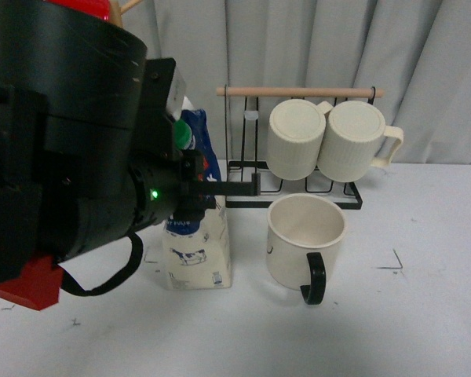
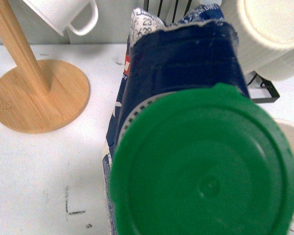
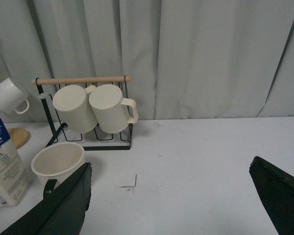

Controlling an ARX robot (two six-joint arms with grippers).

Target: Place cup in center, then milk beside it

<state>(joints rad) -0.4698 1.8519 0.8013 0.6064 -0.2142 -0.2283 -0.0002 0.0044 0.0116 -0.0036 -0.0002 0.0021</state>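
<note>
The milk, a blue-and-cream carton with a cow drawing, stands on the white table just left of the cup. The cup is a wide cream mug, upright, with its black handle pointing towards me. My left gripper is shut in front of the carton's middle, and the arm hides its upper half. In the left wrist view the green cap fills the frame and hides the fingers. My right gripper is open and empty above bare table, right of the cup and milk.
A black wire rack with a wooden bar holds two ribbed cream mugs behind the cup. A wooden mug tree with a small white mug stands back left. My left arm has red parts.
</note>
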